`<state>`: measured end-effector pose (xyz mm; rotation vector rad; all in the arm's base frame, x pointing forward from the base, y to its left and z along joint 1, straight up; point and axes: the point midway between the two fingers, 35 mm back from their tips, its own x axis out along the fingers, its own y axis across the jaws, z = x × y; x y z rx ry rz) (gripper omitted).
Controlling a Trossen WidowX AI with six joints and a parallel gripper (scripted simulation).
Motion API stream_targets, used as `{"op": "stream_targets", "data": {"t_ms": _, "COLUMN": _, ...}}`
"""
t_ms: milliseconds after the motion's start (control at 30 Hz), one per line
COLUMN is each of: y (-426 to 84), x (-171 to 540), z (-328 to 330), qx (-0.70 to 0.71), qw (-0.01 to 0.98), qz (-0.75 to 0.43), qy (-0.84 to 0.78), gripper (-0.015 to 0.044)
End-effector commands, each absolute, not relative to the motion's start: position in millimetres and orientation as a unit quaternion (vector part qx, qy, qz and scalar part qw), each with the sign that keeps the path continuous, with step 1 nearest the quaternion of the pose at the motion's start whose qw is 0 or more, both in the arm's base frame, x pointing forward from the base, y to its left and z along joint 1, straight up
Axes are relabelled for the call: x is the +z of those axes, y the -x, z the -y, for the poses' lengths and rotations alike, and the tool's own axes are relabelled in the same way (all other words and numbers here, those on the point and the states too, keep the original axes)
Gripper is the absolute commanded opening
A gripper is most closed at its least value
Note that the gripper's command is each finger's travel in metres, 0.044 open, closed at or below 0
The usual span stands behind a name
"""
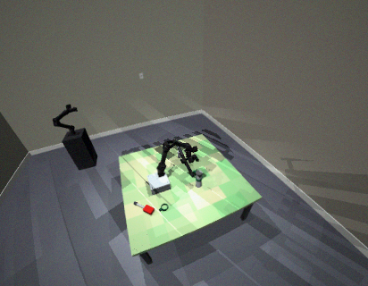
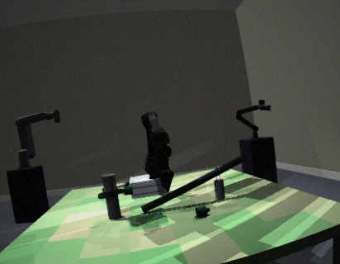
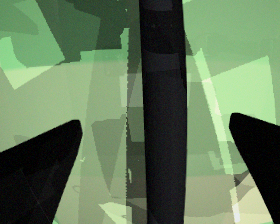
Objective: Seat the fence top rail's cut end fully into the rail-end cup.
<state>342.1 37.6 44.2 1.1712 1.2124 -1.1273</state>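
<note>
The black rail (image 2: 192, 186) slants down from the loop cap on the small post (image 2: 219, 190). Its lower end is near the tabletop, right of the big post (image 2: 114, 209) (image 1: 198, 178), apart from the cup. The green brace band (image 2: 104, 194) is around the upper half of the big post, somewhat below its top. The green rail-end cup (image 2: 127, 190) sticks out from the band toward the white box. My gripper (image 3: 156, 123) (image 2: 167, 187) is open. In the wrist view the rail runs between the spread fingers, with a gap on each side.
A loose green fitting (image 2: 202, 211) lies in front of the rail. The arm's white base box (image 1: 159, 183) (image 2: 147, 186) is behind the posts. A red-headed tool (image 1: 148, 209) and a green ring (image 1: 163, 207) lie on the table. Other arms stand on black pedestals (image 1: 80, 148) (image 2: 28, 194) (image 2: 258, 158) off the table.
</note>
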Motion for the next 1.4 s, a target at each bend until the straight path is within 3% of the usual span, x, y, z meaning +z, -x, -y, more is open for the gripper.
{"op": "stream_targets", "data": {"t_ms": 0, "y": -340.3, "x": 36.2, "z": -37.4, "qx": -0.476, "qw": 0.525, "qz": -0.509, "qy": -0.489, "gripper": 0.0440}}
{"op": "stream_targets", "data": {"t_ms": 1367, "y": -341.6, "x": -23.5, "z": -37.2, "qx": -0.476, "qw": 0.525, "qz": -0.509, "qy": -0.489, "gripper": 0.0440}}
